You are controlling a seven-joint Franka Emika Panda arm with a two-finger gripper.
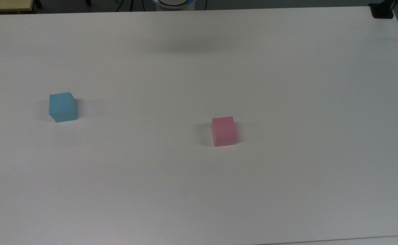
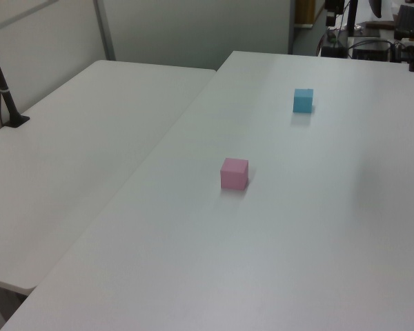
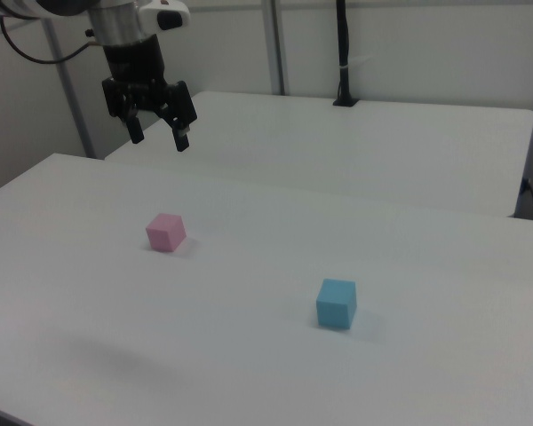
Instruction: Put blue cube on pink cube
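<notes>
Two cubes are sitting apart on the white table, with the arm hanging above.

The blue cube is resting toward the top view's left, well apart from the pink cube, which is lying near the table's middle. In the right view the gripper is hovering high above the table, beyond the pink cube, its fingers spread wide and gripping nothing; the blue cube is sitting nearer the camera.

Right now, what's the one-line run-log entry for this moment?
stage: pre-grasp | gripper: open, raised, holding nothing | blue cube: on table, untouched | pink cube: on table, apart from blue
</notes>
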